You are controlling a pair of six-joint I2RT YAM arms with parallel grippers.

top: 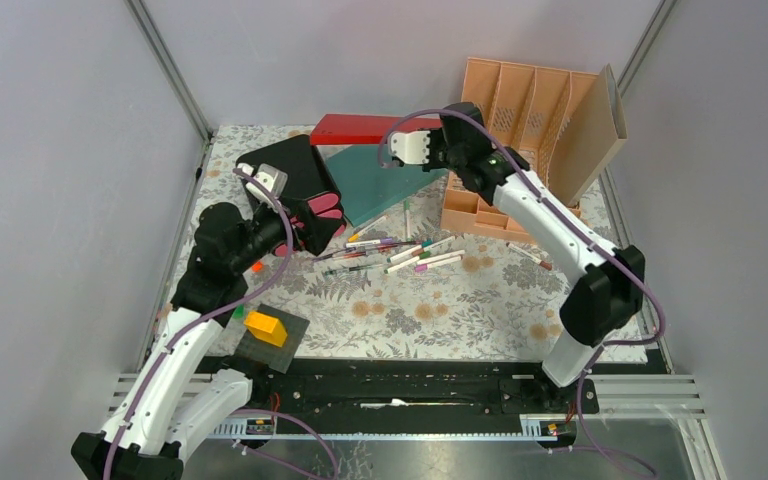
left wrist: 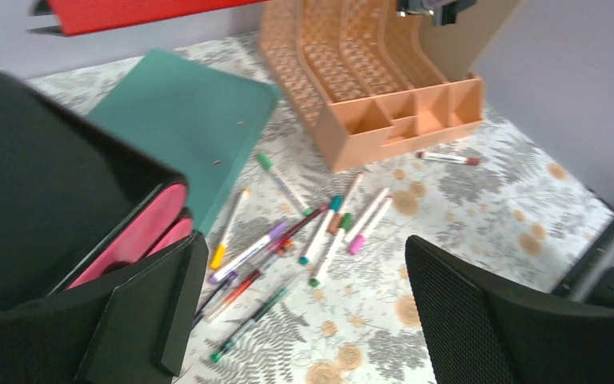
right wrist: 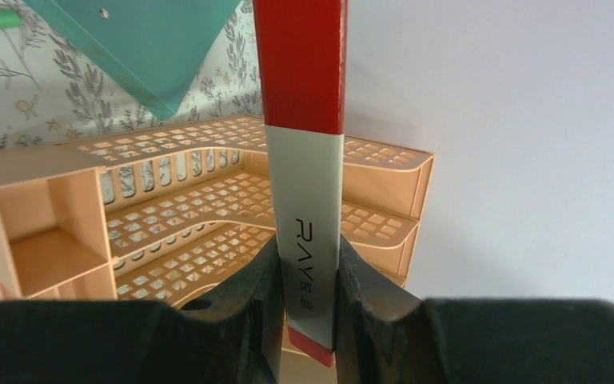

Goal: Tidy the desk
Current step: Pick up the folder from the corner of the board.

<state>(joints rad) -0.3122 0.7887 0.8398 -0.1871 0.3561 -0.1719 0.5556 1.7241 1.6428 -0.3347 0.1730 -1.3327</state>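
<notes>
**Two arms over a cluttered desk, one pinching a red folder**

Spread flat ahead of both arm bases, the desk (top: 460, 320) in its fern-and-flower cloth carries everything else, and the peach file rack (top: 520, 130) stands at its far right corner. Left of the rack, a teal folder (top: 385, 180) lies flat on the cloth. Further left of the rack sits a black drawer box (top: 295, 180), tilted, with its pink fronts facing the loose markers (top: 410, 255). These markers lie scattered in a heap to the near left of the rack. One more single marker (top: 530, 257) rests just in front of the rack's base. Well away from the rack, at the desk's near left edge, an orange block (top: 265, 327) sits on a dark grey square.

The right gripper (right wrist: 308, 272) hangs just left of the rack's top. Its fingers are pressed onto the pale spine of a red folder (right wrist: 304, 64), which is held off the cloth and extends away from the rack. The left gripper (left wrist: 300, 264) is far to the left of the rack, beside the drawer box's pink fronts. Its fingers are spread wide with only cloth and markers showing between them.
</notes>
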